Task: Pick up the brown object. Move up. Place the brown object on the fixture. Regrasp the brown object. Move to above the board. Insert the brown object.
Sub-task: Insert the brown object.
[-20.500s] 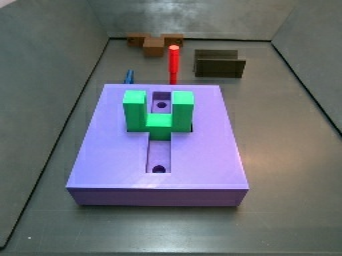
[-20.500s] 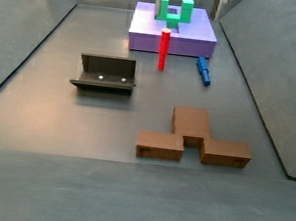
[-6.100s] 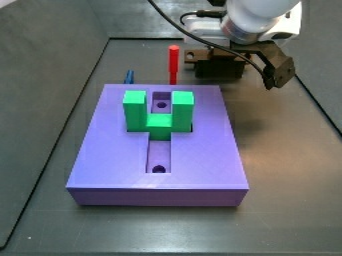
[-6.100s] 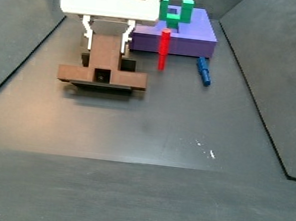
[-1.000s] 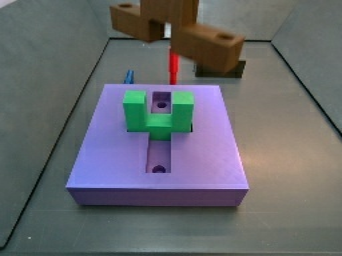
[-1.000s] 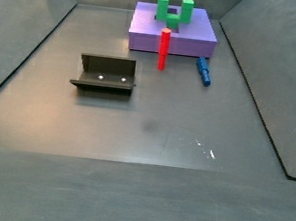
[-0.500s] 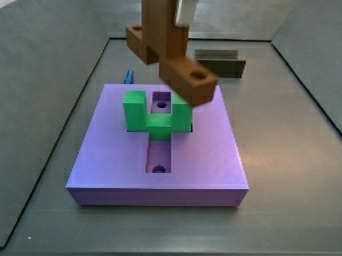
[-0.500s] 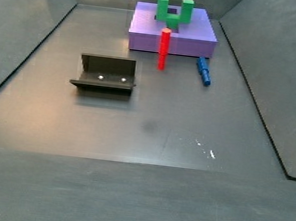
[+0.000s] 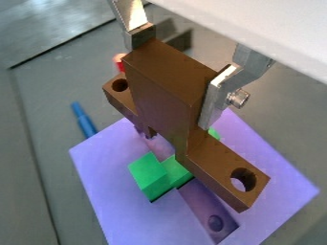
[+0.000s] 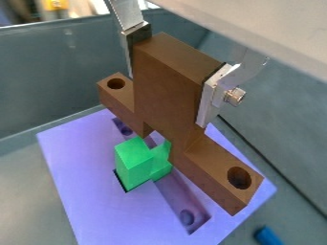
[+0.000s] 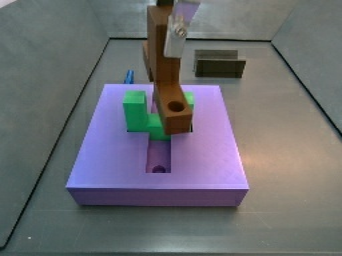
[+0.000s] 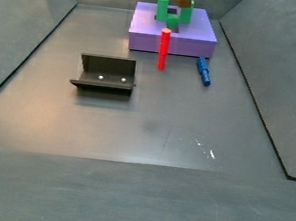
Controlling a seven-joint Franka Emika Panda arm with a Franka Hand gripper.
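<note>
The board (image 11: 158, 135) is the largest thing on the tabletop, a lavender slab with a long central slot and round holes; in a side view it lies near the front edge, in another (image 12: 173, 30) it sits at the far edge. A green U-shaped block (image 11: 144, 110) stands on the board over the far part of the slot, seen also in both wrist views (image 9: 159, 176) (image 10: 141, 162). The brown object (image 9: 179, 110) hangs above the board, its long cross arm with a round hole near each end spanning over the green block and slot, as a wrist view (image 10: 177, 120) also shows; in a side view (image 11: 168, 75) its lower end appears level with the green block, though whether it touches the board is hard to tell. The gripper (image 9: 189, 59) holds the brown object's upright stem, silver fingers (image 10: 220, 92) pressed flat against opposite faces. The fixture (image 12: 105, 74) sits well apart toward the left edge. A red peg (image 12: 165, 50) stands just beside the board, with a small blue piece (image 12: 204, 70) lying near it.
</note>
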